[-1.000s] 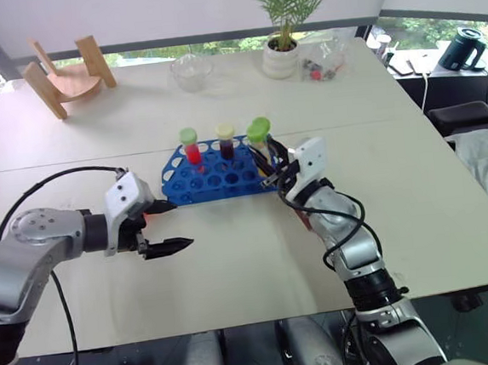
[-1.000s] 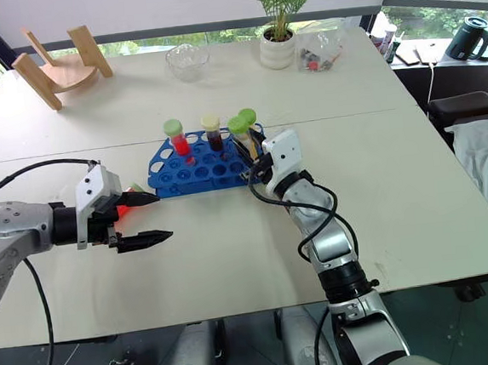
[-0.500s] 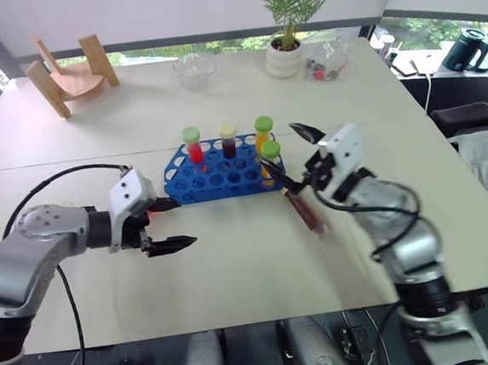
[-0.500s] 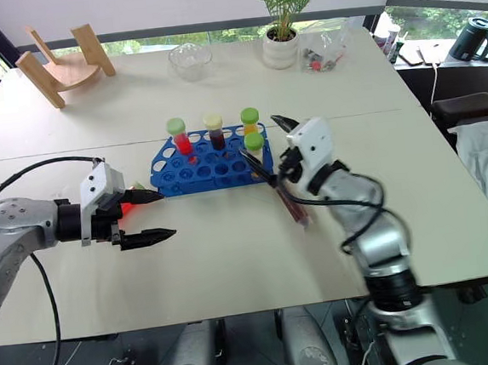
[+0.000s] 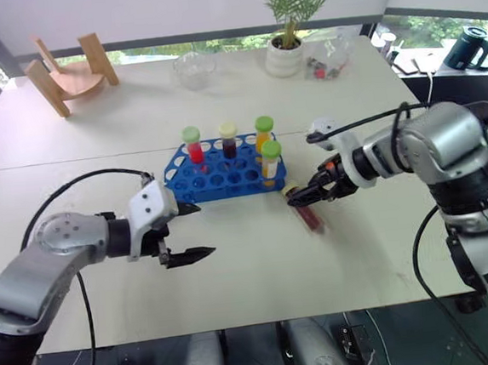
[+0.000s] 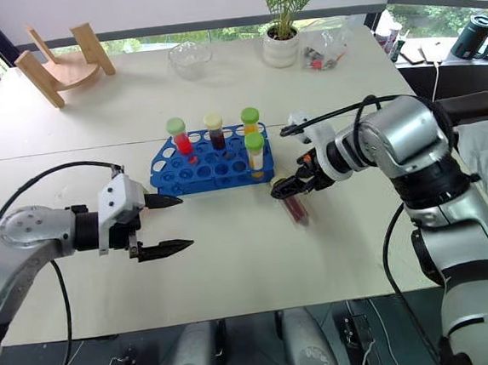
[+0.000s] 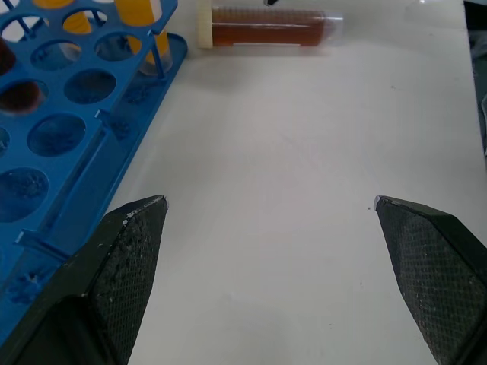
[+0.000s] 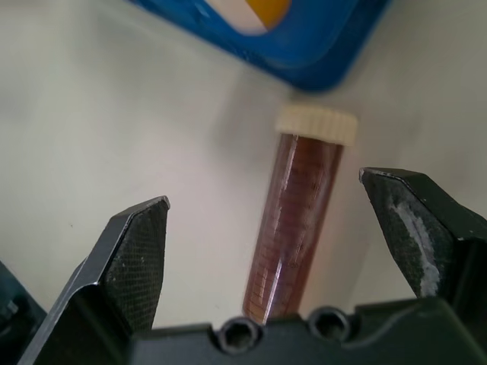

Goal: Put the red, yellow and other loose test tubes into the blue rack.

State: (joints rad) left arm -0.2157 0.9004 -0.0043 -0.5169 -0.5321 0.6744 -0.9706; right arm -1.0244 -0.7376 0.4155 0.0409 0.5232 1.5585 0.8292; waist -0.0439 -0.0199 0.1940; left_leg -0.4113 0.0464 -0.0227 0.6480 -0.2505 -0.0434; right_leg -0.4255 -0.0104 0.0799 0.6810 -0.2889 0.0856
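A brown tube (image 8: 297, 217) with a cream cap lies flat on the table (image 5: 260, 266), just off the blue rack's (image 5: 222, 177) near right corner. The right gripper (image 5: 312, 193) hangs right over it, fingers spread to either side, not touching. Four capped tubes stand in the rack. The left gripper (image 5: 184, 233) waits by the rack's left end, spread wide and empty.

Silver arms, black cables, white wrist housings; black textured pincer fingers (image 7: 129, 258).

Pale table (image 5: 244, 88), windows (image 5: 215, 45) behind, potted plant (image 5: 286, 25), wooden stand (image 5: 68, 74).
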